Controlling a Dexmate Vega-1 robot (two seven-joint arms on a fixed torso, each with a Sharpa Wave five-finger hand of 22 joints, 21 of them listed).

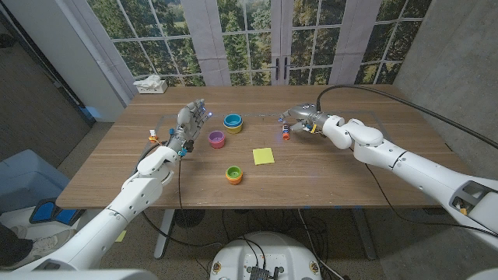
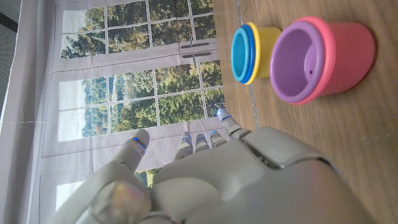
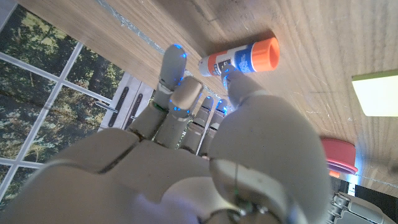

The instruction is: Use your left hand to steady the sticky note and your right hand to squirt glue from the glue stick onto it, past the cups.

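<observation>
A yellow sticky note (image 1: 263, 156) lies flat mid-table, also seen as a pale green corner (image 3: 376, 93). The glue stick (image 1: 285, 132), white and blue with an orange cap (image 3: 239, 57), lies on the wood to the note's far right. My right hand (image 1: 303, 118) hovers right over it, fingers partly closed, with the fingertips (image 3: 174, 57) at the stick's white end and nothing gripped. My left hand (image 1: 191, 120) is held level, pointing to the back, beside the cups, fingers apart (image 2: 211, 180), holding nothing. A purple-in-pink cup (image 1: 217, 139) (image 2: 320, 59) and a blue-in-yellow cup (image 1: 233, 123) (image 2: 252, 53) sit between the hands.
A green-in-orange cup (image 1: 234, 175) stands near the front, left of the note. A white box (image 1: 150, 84) sits at the table's back left corner. A red cup rim (image 3: 339, 152) shows in the right wrist view. Windows lie behind the table's far edge.
</observation>
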